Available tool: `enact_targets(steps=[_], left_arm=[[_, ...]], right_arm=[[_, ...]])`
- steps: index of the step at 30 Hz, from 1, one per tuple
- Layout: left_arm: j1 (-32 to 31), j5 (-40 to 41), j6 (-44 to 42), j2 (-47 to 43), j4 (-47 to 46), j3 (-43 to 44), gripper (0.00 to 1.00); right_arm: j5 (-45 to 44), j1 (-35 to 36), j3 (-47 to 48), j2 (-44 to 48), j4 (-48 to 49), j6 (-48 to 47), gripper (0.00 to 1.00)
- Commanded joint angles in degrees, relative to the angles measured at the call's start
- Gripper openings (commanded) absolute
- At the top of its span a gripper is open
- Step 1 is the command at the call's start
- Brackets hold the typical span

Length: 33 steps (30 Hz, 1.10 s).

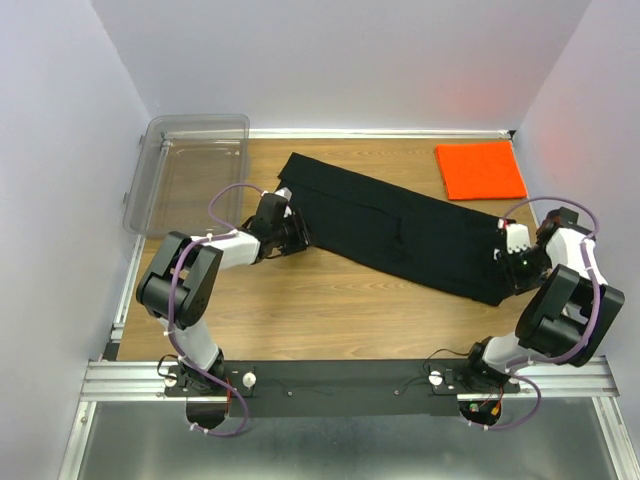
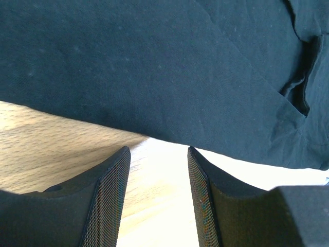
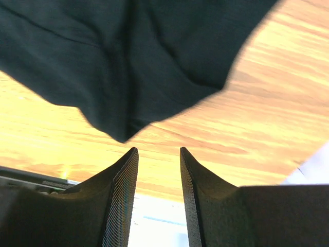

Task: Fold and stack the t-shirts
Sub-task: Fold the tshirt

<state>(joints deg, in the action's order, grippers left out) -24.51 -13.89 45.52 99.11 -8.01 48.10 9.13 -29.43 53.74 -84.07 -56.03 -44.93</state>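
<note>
The black t-shirt (image 1: 400,228) lies folded into a long strip, running diagonally from back left to front right on the table. The orange t-shirt (image 1: 480,170) lies folded flat at the back right. My left gripper (image 1: 298,235) rests at the strip's left end; in its wrist view the jaws (image 2: 158,154) stand open just short of the black cloth's edge (image 2: 154,77), with bare wood between them. My right gripper (image 1: 507,270) is at the strip's front right corner. There too the jaws (image 3: 158,154) are open, the black corner (image 3: 121,128) just beyond the tips, nothing held.
A clear plastic bin (image 1: 188,172) stands at the back left corner. The wooden table (image 1: 320,310) ends at a metal rail (image 1: 340,378) holding both arm bases. White walls close in on three sides.
</note>
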Motion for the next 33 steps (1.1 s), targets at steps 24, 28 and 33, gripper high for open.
enact_targets(steps=[24,28,33], left_arm=[[0.5,-5.0,-10.8,-10.1,-14.1,-8.0,0.62],[0.5,-4.9,-11.1,-8.1,-14.8,-7.9,0.62],[0.4,-5.1,-11.0,-7.0,-15.1,-7.9,0.62]], right_arm=[[29.0,-2.6,10.9,-14.4,-1.0,8.4,0.48],[25.3,-2.6,11.2,-15.2,2.4,13.3,0.47],[23.7,-2.6,10.8,-16.8,5.2,15.0,0.47]])
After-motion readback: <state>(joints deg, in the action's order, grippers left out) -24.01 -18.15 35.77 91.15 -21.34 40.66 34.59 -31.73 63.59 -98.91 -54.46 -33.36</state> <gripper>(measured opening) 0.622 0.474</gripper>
